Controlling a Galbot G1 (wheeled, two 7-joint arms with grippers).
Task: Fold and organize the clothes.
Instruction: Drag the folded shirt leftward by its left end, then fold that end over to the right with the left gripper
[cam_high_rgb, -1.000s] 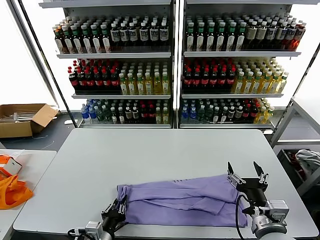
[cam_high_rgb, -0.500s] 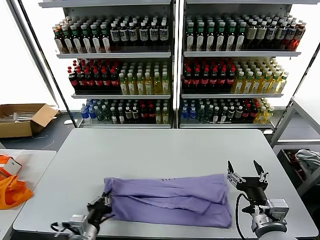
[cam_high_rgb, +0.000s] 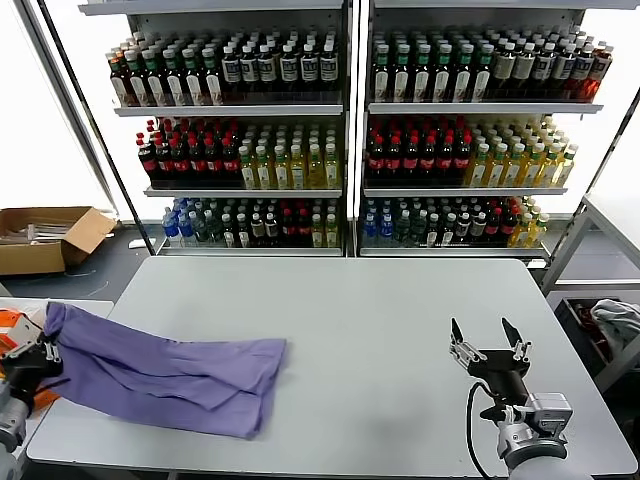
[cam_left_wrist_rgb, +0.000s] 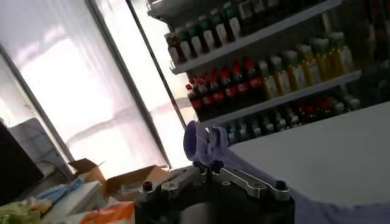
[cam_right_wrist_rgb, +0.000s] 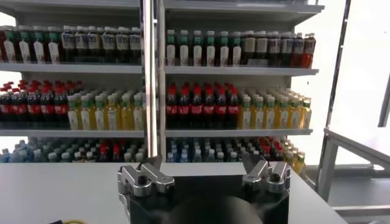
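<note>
Left gripper (cam_high_rgb: 40, 352) pinches a plain, soft lavender T-shirt (cam_high_rgb: 175, 372) crumpled at the table's (cam_high_rgb: 360, 300) left edge; right gripper (cam_high_rgb: 489, 346) spread

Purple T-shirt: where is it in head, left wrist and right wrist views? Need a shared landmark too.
Head view: purple T-shirt lies at the table's near-left corner, one end pinched in the shut left claw past the edge.
Left wrist view: bunched cloth sticks up from that claw, more trailing along the table.
Right wrist view: not in it; only the open right claw and table.
Shared landmark: drink shelves.
</note>
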